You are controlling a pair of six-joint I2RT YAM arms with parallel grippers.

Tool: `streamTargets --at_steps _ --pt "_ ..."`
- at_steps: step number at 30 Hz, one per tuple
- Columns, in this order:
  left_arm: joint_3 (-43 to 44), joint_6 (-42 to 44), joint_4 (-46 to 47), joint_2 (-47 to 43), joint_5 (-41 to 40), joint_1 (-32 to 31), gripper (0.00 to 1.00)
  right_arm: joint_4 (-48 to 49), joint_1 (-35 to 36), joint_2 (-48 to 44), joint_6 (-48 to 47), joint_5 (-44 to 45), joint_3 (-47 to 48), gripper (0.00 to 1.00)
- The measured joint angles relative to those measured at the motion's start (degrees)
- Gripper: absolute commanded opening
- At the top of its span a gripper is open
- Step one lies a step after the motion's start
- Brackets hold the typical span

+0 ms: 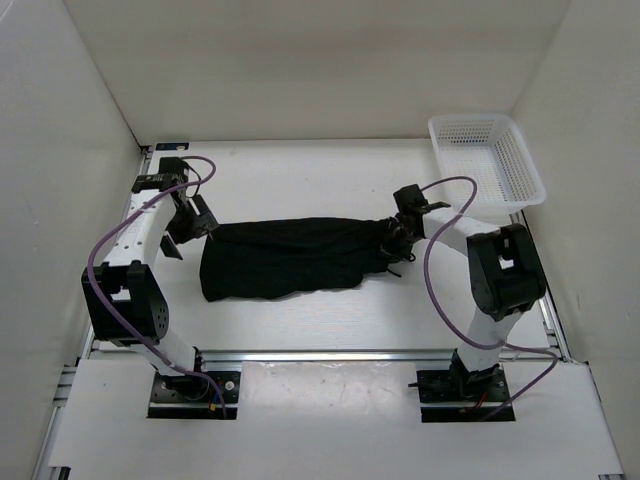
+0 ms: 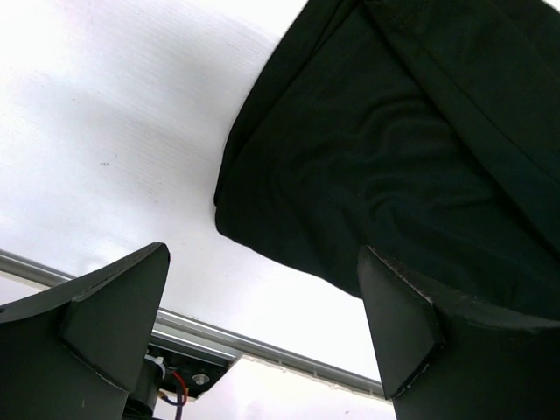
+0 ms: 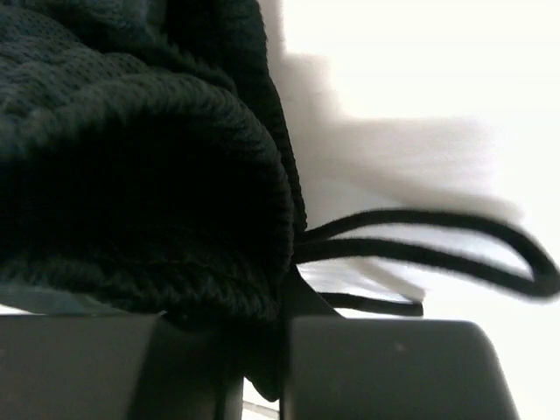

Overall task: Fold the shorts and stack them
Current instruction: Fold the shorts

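The right claw (image 1: 392,238) clamps the waistband end of the black soft-fabric shorts (image 1: 290,258) on the white counter (image 1: 320,185), seemingly to begin folding; the left claw (image 1: 190,230) hangs wide open, empty, beside the opposite end.

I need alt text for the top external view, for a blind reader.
Black shorts lie spread across a white table; the right gripper pinches their right end, and the open left gripper hovers by the left end.
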Motion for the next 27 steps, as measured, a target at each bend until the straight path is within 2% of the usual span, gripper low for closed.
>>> streamTargets --at_steps 4,10,12,14,15,16,17,18,22,27 --pt "-0.3 1.8 0.0 0.0 1.8 0.0 1.0 -3.0 0.8 -5.2 -1.4 6.4 -1.6 0.0" --pt "-1.7 4.7 1.0 -0.2 9.8 0.0 1.0 -11.6 0.8 -16.7 -8.4 15.1 -1.0 0.0" --pt "-2.9 5.1 1.5 -0.5 11.8 -0.4 0.96 -14.9 0.9 -19.0 -10.8 17.4 1.0 0.0" --pt "-4.0 5.4 2.8 -0.7 13.0 -1.1 0.75 -17.7 1.2 -20.3 -12.9 19.1 3.8 0.0" --pt "-4.7 5.3 3.7 -0.8 13.5 -1.4 0.56 -19.3 1.6 -20.5 -13.7 20.2 5.7 0.0" --pt "-5.6 5.1 4.8 -0.8 14.0 -1.6 0.41 -20.5 2.3 -20.6 -14.3 21.2 7.6 0.0" --pt "-6.7 5.3 6.0 -0.6 14.8 -1.9 0.17 -21.8 3.3 -20.4 -14.8 22.1 9.7 0.0" --pt "-7.5 4.8 6.8 0.1 15.6 -2.0 0.1 -23.1 4.6 -20.0 -15.0 22.9 12.0 0.0" --pt "-8.3 4.2 10.5 7.0 19.2 -2.3 0.1 -27.0 11.3 -16.2 -15.0 26.4 21.6 0.0" --pt "-8.3 2.6 13.2 14.2 21.1 -3.4 0.1 -31.7 19.5 -7.2 -13.2 30.2 31.6 0.0"
